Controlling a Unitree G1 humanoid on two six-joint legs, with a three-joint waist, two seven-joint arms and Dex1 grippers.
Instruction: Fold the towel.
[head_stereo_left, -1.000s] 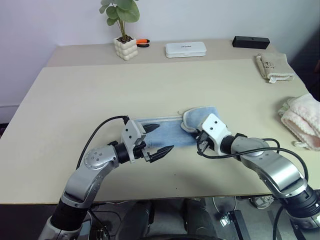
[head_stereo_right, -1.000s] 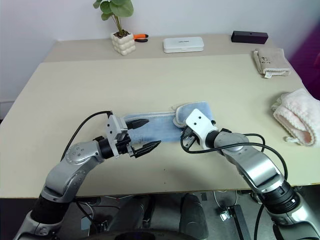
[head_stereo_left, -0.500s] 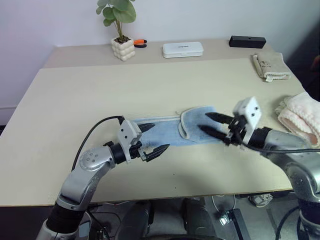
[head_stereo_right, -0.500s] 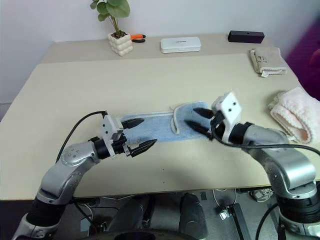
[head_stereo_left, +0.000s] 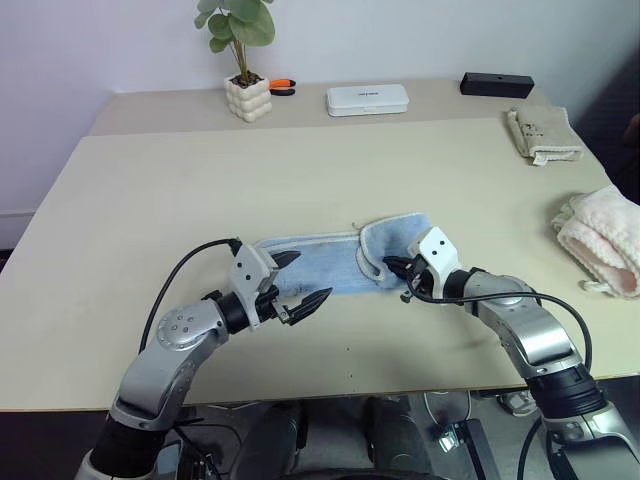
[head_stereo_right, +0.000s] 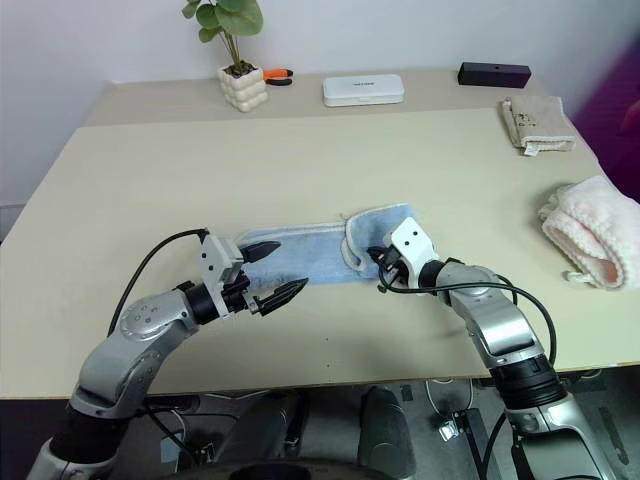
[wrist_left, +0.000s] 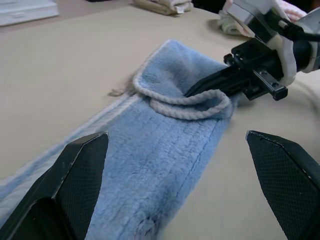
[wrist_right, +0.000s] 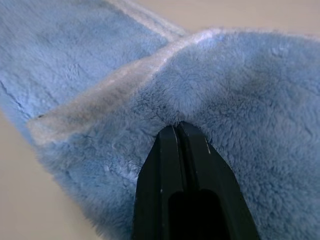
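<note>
- Towel (head_stereo_left: 330, 262): light blue terry, lying as a long strip near the front middle of the beige surface (head_stereo_left: 300, 170); its right end is folded back over itself, pale trim curling along the fold.
- Right gripper (head_stereo_left: 393, 268): jaws closed, tips pressed together and dug into the pile at the folded right end. Right wrist view shows no gap between the fingers (wrist_right: 185, 180); whether cloth is actually pinched between them, cannot tell.
- Left gripper (head_stereo_left: 302, 282): jaws wide open, straddling the left end of the towel, one finger over the cloth, the other over bare surface in front of it. Not gripping anything.
- Right edge of surface: pink fluffy towel (head_stereo_left: 605, 240); beige folded cloth (head_stereo_left: 543, 133) further back.
- Back edge: potted plant (head_stereo_left: 244, 60), white flat case (head_stereo_left: 368, 99), black bar (head_stereo_left: 497, 84).
</note>
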